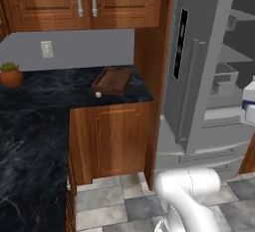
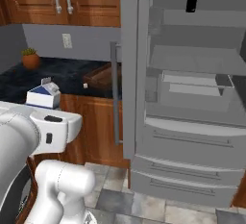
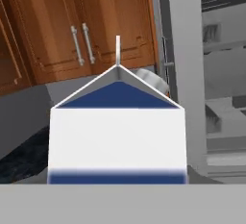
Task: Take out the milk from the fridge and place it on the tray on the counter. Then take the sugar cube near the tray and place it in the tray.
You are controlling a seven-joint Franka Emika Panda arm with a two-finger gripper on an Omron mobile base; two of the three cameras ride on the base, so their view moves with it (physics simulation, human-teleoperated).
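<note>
Milk (image 3: 117,127) sits right in front of the hand camera, a white gable-top carton with a blue panel and blue lower band, upright and close. The fingertips are hidden behind it, so whether the gripper pinches it cannot be told for sure. From the right base camera the carton (image 2: 44,94) rides just above the white arm, out of the fridge (image 2: 192,98) and to its left, in front of the counter (image 2: 57,76). The fridge door (image 1: 199,66) stands open, showing grey shelves and drawers. On the counter left of the fridge lies the tray (image 1: 112,80), with the sugar cube (image 1: 98,95) just beside its near left corner. A potted plant (image 1: 10,74) stands further left.
</note>
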